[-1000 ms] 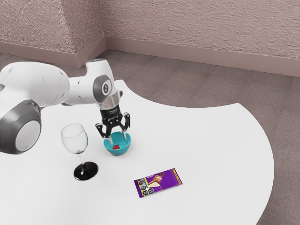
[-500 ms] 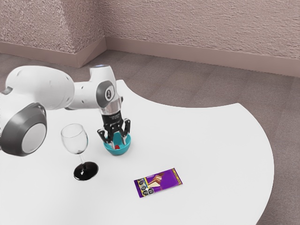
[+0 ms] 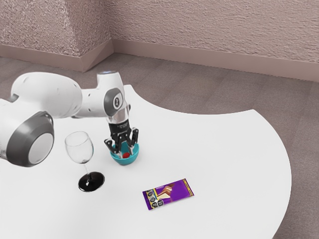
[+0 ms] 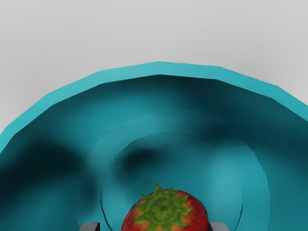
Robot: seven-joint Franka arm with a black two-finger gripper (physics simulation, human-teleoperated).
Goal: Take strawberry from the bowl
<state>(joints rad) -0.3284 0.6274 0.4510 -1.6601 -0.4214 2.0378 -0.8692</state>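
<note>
so the gripper has dropped a bit lower into the bowl since the earlier frames, and the white arm has come down along with it. fingers are apart, one on either side of the strawberry, not clamped on it. in the wrist view there's a gap between the berry and one fingertip, and the other is right up close to it, can't tell if that one's touching. berry is red with its green leafy top facing the camera, sitting down inside the teal bowl.

further out, the wine glass stands upright on its black foot, near the bowl on the exterior view's left. purple chocolate bar lies flat toward the exterior view's right, a bit away from the bowl. all of it's on a white table with a curved edge, then brownish floor and a rough pinkish wall behind.
</note>
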